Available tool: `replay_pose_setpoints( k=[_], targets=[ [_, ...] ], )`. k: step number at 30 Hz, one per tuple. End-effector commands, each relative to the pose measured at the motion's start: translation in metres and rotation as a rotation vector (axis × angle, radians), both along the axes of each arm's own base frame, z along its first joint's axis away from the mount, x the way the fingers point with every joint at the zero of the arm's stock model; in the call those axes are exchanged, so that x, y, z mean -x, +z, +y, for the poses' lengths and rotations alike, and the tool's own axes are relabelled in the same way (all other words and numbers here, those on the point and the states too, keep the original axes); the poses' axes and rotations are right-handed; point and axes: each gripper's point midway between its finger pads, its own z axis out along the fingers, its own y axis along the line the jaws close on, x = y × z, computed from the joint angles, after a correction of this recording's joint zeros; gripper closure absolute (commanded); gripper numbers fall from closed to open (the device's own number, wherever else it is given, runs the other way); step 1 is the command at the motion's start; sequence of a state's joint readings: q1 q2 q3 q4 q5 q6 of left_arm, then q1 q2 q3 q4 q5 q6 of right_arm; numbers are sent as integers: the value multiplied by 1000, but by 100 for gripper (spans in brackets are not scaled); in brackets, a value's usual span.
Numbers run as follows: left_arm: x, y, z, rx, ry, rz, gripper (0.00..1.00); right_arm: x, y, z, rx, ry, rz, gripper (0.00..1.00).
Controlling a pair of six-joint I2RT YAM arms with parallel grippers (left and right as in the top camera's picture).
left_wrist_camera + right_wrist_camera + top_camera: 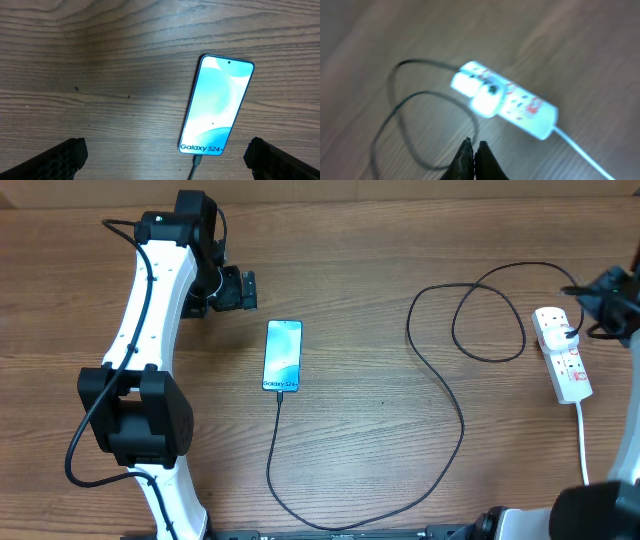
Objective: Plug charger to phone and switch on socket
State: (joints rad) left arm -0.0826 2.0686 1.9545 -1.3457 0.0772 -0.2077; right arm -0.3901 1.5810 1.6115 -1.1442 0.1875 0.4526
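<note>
Overhead and wrist views of a charging task near its end. The phone lies flat and screen-up on the wooden table, left of centre, with its display lit. The charger already has its small connector seated in the phone's lower edge, best seen in the left wrist view. From there the black cable runs toward the robot, curves right and loops up to the socket at the table's right side, where its plug end appears to sit in the strip. Plugging thus looks done. What is left, by this reading, is pressing the red switch. The right wrist view is too blurred to show whether it is on.

The phone's long axis runs nearly straight away from the robot, slightly tilted, with the camera end far and the port end near. The socket lies along a similar line, tilted the other way, its thick white cord leaving the near end.

The left gripper hangs just left of the phone with its fingers spread wide and holding nothing. The right gripper hovers beside the socket with its fingers pressed together, empty.
</note>
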Motion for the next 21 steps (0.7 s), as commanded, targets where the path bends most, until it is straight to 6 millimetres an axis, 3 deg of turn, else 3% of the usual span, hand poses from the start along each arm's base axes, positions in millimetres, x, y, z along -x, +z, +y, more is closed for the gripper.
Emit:
replay_pose_setpoints(
  k=[1,6,11,13,14,15,17,21],
  targets=[
    [-1,7,3,-4,14,-19,0,4,-14,-30,12,-84,38,96],
    [-1,7,3,-4,15,-19,0,9,-56,-62,-24,-138,137,96],
    [-1,7,3,-4,14,-19,0,15,-98,-81,-84,-183,221,92],
    [-1,7,3,-4,14,-19,0,17,-111,-87,-104,-196,240,72],
    [-1,7,3,-4,14,-19,0,19,-117,-91,-111,-205,251,53],
    [-1,7,3,-4,14,-19,0,20,-122,-94,-117,-213,260,27],
    [-1,7,3,-4,14,-19,0,22,-130,-98,-123,-224,270,2],
    [-1,7,3,-4,14,-19,0,21,-132,-107,-114,-239,255,0]
  ],
)
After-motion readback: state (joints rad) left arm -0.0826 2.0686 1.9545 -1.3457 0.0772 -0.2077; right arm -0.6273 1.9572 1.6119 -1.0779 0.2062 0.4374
